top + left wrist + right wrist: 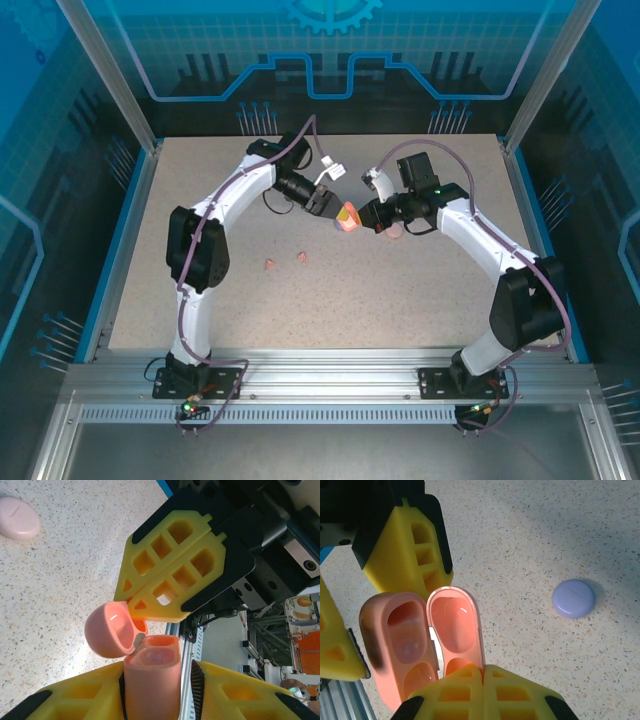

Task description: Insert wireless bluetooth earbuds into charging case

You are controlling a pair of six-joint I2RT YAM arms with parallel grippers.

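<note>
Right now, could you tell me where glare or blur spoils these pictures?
Top external: the open coral-orange plastic charging case is blown out to a bright blob. Left wrist: a white glare patch sits inside its round lid, and the background at right is out of focus. Right wrist: mostly sharp, with the purple oval case throwing a soft shadow.

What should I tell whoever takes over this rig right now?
Left gripper: part open around the coral case, lid open.
Right gripper: shut, tips at the open lid.
Two coral earbuds lie on the table near the left arm. The pink case and purple case lie closed on the table.
Done: coral case opened; its sockets look empty.
Left: pick up each coral earbud and seat it, then close the lid.
</note>
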